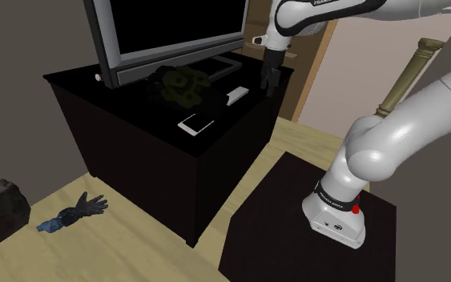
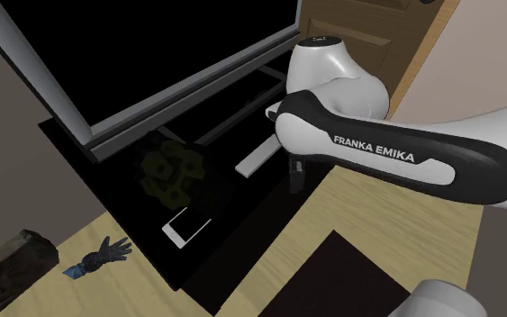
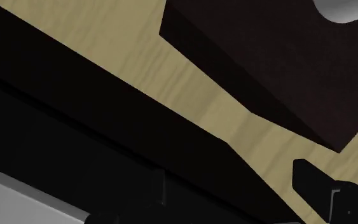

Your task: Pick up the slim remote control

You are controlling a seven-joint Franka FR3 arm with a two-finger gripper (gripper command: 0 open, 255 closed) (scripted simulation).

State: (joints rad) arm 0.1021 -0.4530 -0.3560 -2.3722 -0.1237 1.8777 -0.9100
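The jaws stand apart in the wrist view, clasping nothing. In the shoulder view the gripper (image 1: 270,82) hangs over the black counter's (image 1: 139,112) right edge, just right of the slim pale remote (image 1: 236,94) at upper centre. A white-rimmed flat device (image 1: 197,123) lies lower left of the remote. The wrist view adds the wood floor (image 3: 190,83).

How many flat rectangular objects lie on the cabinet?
2: a slim light-grey remote beside the black pincer, and a white-edged black slab near the black cabinet's front edge. More may hide behind the flat-screen television.
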